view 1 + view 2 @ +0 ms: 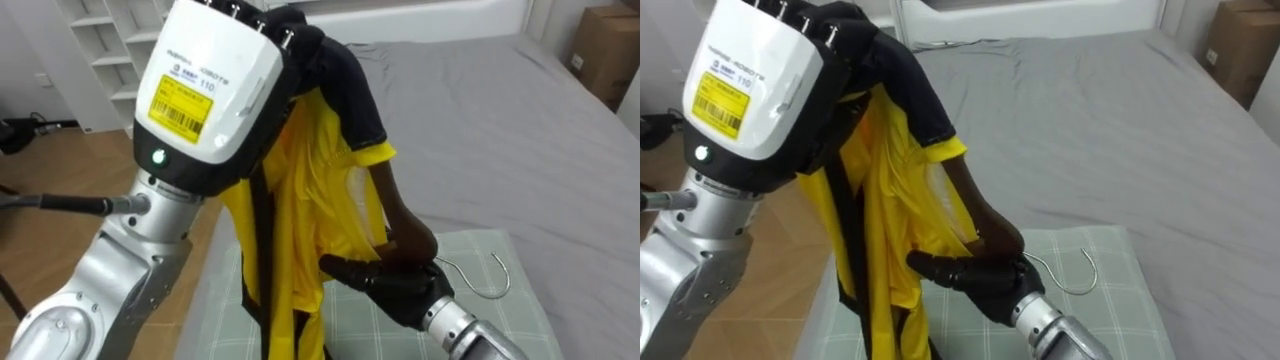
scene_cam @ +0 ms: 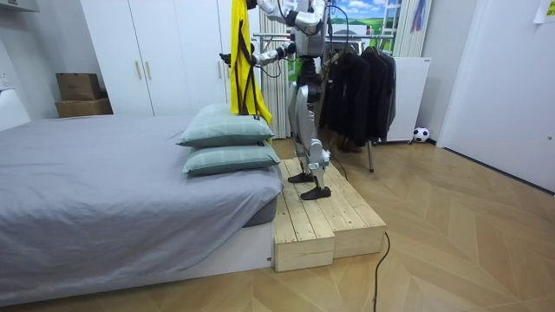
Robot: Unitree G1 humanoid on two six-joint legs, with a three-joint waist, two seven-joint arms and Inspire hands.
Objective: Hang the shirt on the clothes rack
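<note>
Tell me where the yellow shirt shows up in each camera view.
Left eye view: yellow shirt at centre, hanging above the pillow.
Right eye view: left of centre.
Room view: top edge, at the room view's left of the robot.
Shared landmark: the green checked pillow beneath it.

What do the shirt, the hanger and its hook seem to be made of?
The shirt looks like thin, slightly glossy yellow cloth with black trim, perhaps synthetic: it folds softly. The hanger is smooth dark brown, probably wood. Its hook is thin silvery wire, likely metal.
</note>
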